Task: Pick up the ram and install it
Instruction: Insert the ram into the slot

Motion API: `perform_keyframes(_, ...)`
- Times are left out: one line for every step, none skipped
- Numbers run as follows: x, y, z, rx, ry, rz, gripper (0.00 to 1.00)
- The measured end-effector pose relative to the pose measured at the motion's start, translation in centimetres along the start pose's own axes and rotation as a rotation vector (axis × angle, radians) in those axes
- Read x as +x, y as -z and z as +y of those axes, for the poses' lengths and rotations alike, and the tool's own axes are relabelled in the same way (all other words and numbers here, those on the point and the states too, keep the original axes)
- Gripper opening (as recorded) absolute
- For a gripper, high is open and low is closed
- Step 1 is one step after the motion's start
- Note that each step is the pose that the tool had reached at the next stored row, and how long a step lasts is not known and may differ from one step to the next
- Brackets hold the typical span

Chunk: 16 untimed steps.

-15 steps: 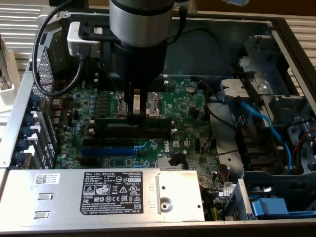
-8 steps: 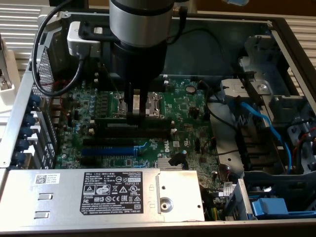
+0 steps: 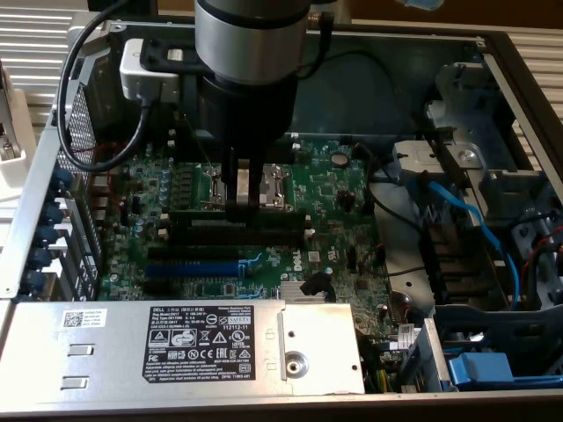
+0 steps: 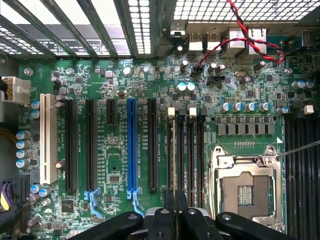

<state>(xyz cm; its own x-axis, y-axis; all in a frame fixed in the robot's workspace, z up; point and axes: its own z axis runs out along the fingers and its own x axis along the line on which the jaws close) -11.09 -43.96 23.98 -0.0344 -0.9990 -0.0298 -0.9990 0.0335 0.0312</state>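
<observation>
Inside open computer case (image 3: 396, 37) | ram (image 3: 264, 214) edge-up at black memory slots (image 4: 200, 155) | jaws clamped on ram's top edge

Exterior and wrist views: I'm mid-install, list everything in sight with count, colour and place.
case: one, grey metal, around everything
motherboard: one, green, on the case floor
ram: one, green, in the gripper, along the black slots by the socket
black slots: several, black, across the motherboard
blue slot: one, blue, among the black slots
white slot: one, white, outermost in the row of slots
socket: one, silver, beside the ram's slots
power supply: one, silver, black label, exterior view's lower left
blue cable: one, blue, exterior view's right
arm: one, grey and black, above the motherboard
gripper: one, black, shut on the ram
</observation>
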Motion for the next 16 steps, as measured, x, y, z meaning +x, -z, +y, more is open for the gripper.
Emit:
perform_keyframes(0.0,0.0,0.0,0.0,0.0,0.0,0.12)
perform_keyframes(0.0,0.0,0.0,-0.0001,0.001,0.0001,0.12)
perform_keyframes(-0.01,0.0,0.0,-0.0001,0.001,0.0001,0.12)
perform_keyframes(-0.01,0.0,0.0,-0.0001,0.002,0.0002,0.12)
perform_keyframes(-0.01,0.0,0.0,-0.0002,0.003,0.0003,0.12)
perform_keyframes(-0.01,0.0,0.0,-0.0002,0.003,0.0003,0.12)
perform_keyframes(-0.01,0.0,0.0,-0.0002,0.004,0.0003,0.12)
perform_keyframes(-0.01,-0.01,0.0,-0.0002,0.004,0.0003,0.12)
perform_keyframes(-0.01,-0.02,0.0,-0.0002,0.004,0.0003,0.12)
perform_keyframes(-0.01,-0.03,0.0,-0.0002,0.004,0.0003,0.12)
perform_keyframes(-0.01,-0.04,0.0,-0.0002,0.004,0.0002,0.12)
perform_keyframes(-0.01,-0.06,0.0,-0.0002,0.004,0.0003,0.12)
perform_keyframes(-0.02,-0.07,0.0,-0.0002,0.004,0.0002,0.12)
perform_keyframes(-0.02,-0.08,0.0,-0.0002,0.005,0.0003,0.12)
perform_keyframes(-0.02,-0.09,0.0,-0.0003,0.005,0.0004,0.12)
perform_keyframes(-0.02,-0.11,0.0,-0.0002,0.005,0.0003,0.12)
